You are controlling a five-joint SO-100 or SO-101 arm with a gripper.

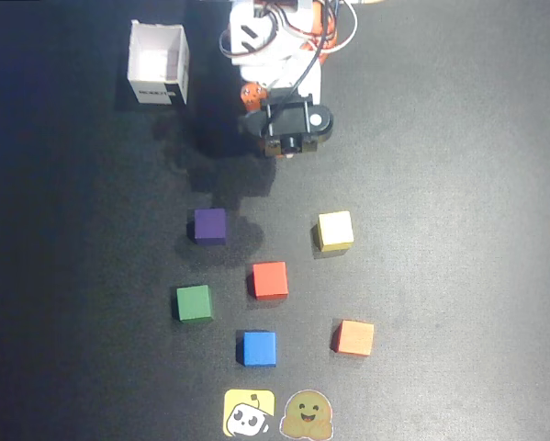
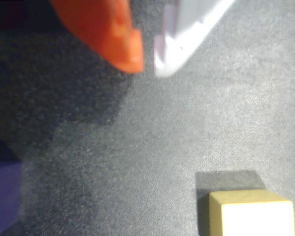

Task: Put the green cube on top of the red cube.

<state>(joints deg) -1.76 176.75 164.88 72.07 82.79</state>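
Around the red cube (image 1: 270, 279) at the black mat's (image 1: 458, 184) centre sit purple (image 1: 209, 224), yellow (image 1: 335, 230), blue (image 1: 259, 349) and orange (image 1: 353, 337) cubes; the green cube (image 1: 194, 302) lies just left, untouched. A white box (image 1: 158, 62) stands near the far edge. The gripper (image 2: 148, 63) hovers apparently empty, fingertips slightly apart.

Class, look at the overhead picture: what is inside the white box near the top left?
The white box stands open-topped, and only its pale bare floor shows inside; no cube is visible. The strip of floor behind its near wall is hidden.
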